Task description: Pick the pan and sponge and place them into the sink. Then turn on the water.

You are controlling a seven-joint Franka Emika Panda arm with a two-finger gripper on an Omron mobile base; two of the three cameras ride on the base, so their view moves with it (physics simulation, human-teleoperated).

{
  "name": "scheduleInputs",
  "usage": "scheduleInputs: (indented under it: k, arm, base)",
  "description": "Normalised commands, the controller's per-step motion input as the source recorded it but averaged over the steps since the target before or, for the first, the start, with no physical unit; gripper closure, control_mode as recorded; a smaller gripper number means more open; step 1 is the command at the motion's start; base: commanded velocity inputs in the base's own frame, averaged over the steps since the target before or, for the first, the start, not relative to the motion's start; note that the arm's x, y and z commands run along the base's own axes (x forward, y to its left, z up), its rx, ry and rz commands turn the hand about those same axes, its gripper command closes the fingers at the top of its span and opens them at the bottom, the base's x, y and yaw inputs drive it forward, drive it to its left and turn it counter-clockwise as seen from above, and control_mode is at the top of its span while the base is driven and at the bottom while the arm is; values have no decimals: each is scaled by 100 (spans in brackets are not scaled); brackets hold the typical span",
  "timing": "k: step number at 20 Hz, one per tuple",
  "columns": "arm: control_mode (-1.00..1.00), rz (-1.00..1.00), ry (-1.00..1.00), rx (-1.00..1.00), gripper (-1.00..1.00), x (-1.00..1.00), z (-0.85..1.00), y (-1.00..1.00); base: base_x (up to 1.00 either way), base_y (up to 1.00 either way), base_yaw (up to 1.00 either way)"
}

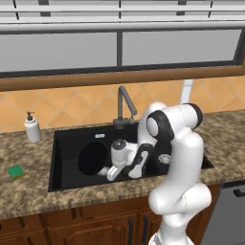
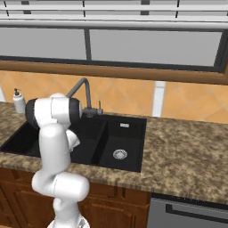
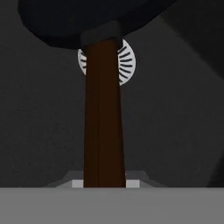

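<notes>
In the left base view, the white arm bends down from the lower right into the large basin of the black sink [image 1: 62,162], which is set into a speckled stone bench [image 1: 28,191]. The gripper [image 1: 104,171] sits low inside that basin, beside the round black pan [image 1: 92,158], whose dark disc lies within the basin towards its left side. The green sponge [image 1: 16,171] rests on the bench left of the sink, well apart from the basin rim. A white soap bottle [image 1: 32,127] stands upright on the bench at the back left corner of the sink, and the dark angular faucet [image 1: 125,103] rises behind the basin.

In the right base view, the arm rises from the lower left and hides most of the large basin. The sink's smaller basin [image 2: 129,129] lies open to view with its round silver drain [image 2: 120,154] near the front. The faucet [image 2: 84,91] stands behind the divider between the basins, and the soap bottle [image 2: 18,101] is at the far left on the bench [image 2: 187,151].

In the hand view, the pan's brown handle [image 3: 104,118] runs straight up from between the jaws, which pinch it at the bottom edge. The black pan [image 3: 65,22] spreads across the top, above the dark sink floor [image 3: 175,122]; a silver drain [image 3: 127,63] shows partly behind the handle.
</notes>
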Motion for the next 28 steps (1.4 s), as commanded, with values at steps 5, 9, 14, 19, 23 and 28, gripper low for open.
scheduleInputs:
  k: [5,9,14,19,23,28]
  arm:
    - [-100,0,-27,-22,-100,0,-7,33]
    - [-100,0,-29,-13,-100,0,2,17]
    - [-100,-5,-32,3,-100,4,70,2]
    - [-100,-5,-16,6,-100,9,100,20]
    - [-100,-6,4,0,-100,5,100,58]
    - [-100,0,35,-1,-100,8,100,51]
  base:
    - [0,0,0]
    - [0,0,0]
    - [0,0,0]
    - [0,0,0]
    - [0,0,0]
    - [0,0,0]
